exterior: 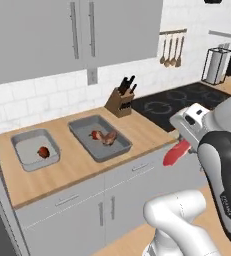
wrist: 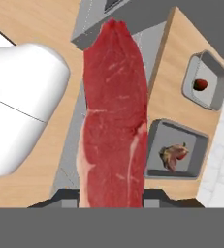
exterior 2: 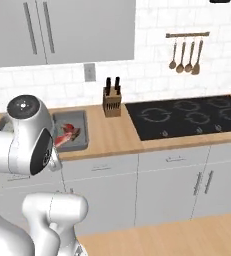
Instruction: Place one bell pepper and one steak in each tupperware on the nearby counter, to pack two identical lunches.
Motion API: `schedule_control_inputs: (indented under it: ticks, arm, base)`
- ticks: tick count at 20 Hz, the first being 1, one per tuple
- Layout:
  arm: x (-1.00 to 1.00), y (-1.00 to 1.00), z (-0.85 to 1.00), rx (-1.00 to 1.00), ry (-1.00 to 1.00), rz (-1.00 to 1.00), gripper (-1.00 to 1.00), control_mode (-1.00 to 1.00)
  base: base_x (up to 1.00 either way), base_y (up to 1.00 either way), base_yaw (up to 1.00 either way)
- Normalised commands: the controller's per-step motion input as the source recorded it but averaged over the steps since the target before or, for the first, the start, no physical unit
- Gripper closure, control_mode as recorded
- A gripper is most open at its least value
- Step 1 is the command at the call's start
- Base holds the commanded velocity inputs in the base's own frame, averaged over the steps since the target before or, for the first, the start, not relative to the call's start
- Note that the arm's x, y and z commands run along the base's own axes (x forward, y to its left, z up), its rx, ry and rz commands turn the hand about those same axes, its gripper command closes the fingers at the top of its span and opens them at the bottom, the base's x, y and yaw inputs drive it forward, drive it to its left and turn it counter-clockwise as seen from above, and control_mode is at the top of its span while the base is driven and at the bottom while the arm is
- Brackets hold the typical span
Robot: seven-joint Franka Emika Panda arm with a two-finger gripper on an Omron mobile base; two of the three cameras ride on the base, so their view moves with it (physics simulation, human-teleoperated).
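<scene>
Count: two tupperware trays on the counter [exterior: 77,160], one at 9 o'clock [exterior: 35,149], one nearer centre [exterior: 99,137]. Two bell peppers [exterior: 43,152] [exterior: 94,134], one per tray. Two steaks: one in the centre tray [exterior: 108,137], one [wrist: 114,116] in the gripper [exterior: 181,146].

- Counter [exterior: 82,162]: runs along the far wall, cabinets below and above.
- Left tupperware [exterior: 35,148]: on the counter, far left; one bell pepper [exterior: 43,152] inside.
- Right tupperware [exterior: 99,137]: on the counter, just right of the first, apart from it; holds a steak [exterior: 108,137] with a second bell pepper [exterior: 94,134] touching its left end.
- Knife block [exterior: 120,101]: behind the right tupperware, by the wall.
- Cooktop [exterior: 177,102]: right of the knife block.
- Hanging utensils [exterior: 170,51]: on the wall above the cooktop.
- Held steak [exterior: 176,153]: in the gripper [exterior: 183,146], before the counter edge, right of both containers.
</scene>
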Motion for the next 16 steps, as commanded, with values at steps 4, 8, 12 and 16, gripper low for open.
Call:
schedule_control_inputs:
  ticks: [4, 8, 12, 16]
  arm:
    - [0.0, 0.0, 0.0, 0.0, 0.0, 0.0, 1.0, 1.0]
    - [0.0, 0.0, 0.0, 0.0, 0.0, 0.0, 1.0, 1.0]
    - [0.0, 0.0, 0.0, 0.0, 0.0, 0.0, 1.0, 1.0]
    - [0.0, 0.0, 0.0, 0.0, 0.0, 0.0, 1.0, 1.0]
  base:
    - [1.0, -0.04, 0.44]
    - [0.58, 0.42, 0.75]
    - [0.4, 0.54, 0.76]
    - [0.4, 0.75, 0.68]
